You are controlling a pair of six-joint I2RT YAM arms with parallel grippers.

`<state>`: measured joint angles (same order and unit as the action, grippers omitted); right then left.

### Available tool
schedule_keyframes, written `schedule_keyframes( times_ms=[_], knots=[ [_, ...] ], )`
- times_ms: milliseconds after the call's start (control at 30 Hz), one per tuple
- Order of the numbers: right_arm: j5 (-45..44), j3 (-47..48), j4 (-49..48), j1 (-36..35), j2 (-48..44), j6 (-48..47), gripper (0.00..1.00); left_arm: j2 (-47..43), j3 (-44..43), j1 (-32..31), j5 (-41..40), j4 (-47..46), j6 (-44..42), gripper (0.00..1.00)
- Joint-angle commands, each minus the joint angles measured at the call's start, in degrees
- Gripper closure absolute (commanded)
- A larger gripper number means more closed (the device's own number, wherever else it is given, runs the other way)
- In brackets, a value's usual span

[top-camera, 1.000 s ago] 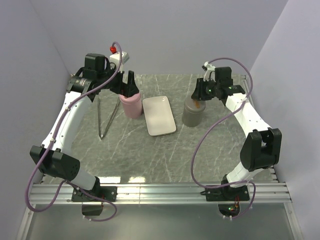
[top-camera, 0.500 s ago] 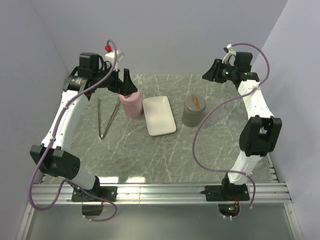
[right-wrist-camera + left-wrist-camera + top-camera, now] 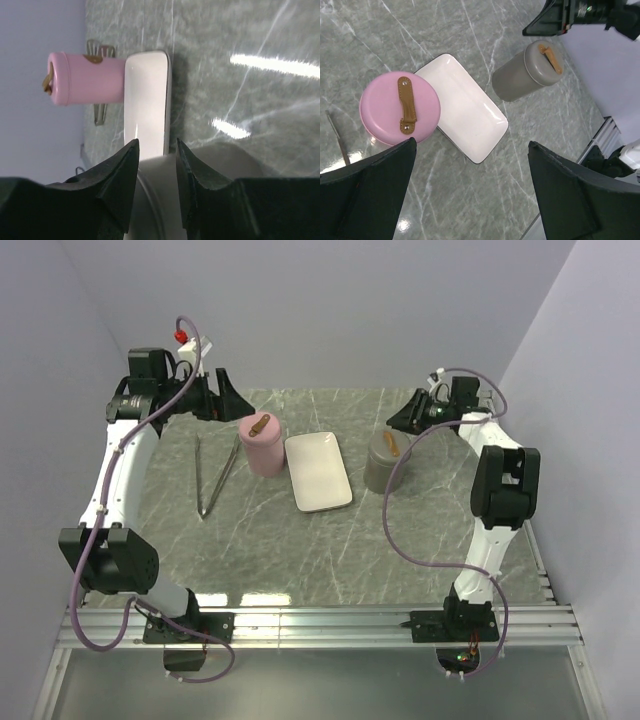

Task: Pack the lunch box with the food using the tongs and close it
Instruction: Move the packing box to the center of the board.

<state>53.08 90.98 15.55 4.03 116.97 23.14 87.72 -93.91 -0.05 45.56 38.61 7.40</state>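
Pink container [image 3: 262,445], grey container [image 3: 383,468]: both lidded, contents hidden. Left gripper [image 3: 472,150], wide open, has backed off; right gripper [image 3: 156,146] is narrowly open; both empty.

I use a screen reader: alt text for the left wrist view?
A round pink container with a brown lid strap stands beside a white rectangular tray, a grey cylindrical container beyond it, on grey marble. Black fingers of the open left gripper frame the bottom corners.

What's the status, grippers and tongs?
Left gripper open, empty, raised near pink container. Right gripper fingers slightly apart, empty, at grey container. Tongs flat on table beside pink container, untouched, unobstructed.
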Motion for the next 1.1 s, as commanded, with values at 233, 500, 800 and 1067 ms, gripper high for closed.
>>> schedule_keyframes(
  times_ms=[233,500,800,1067],
  knots=[
    [7.21,-15.47,-9.75,-0.43,-2.97,5.43,0.61,-1.77,4.96,4.8,5.24,-8.29,4.29,0.0],
    [8.8,-24.09,-5.54,-3.67,-6.93,-0.19,0.62,-2.03,7.77,6.56,4.89,-11.27,4.47,0.01],
    [8.8,-29.01,-0.96,-7.55,-9.39,-4.06,0.63,7.71,1.37,9.81,9.71,-11.98,4.2,0.04],
    [7.3,-31.83,0.53,-9.65,-12.73,-6.26,0.63,25.46,-9.96,10.34,14.38,-16.64,9.2,0.22]
  ],
)
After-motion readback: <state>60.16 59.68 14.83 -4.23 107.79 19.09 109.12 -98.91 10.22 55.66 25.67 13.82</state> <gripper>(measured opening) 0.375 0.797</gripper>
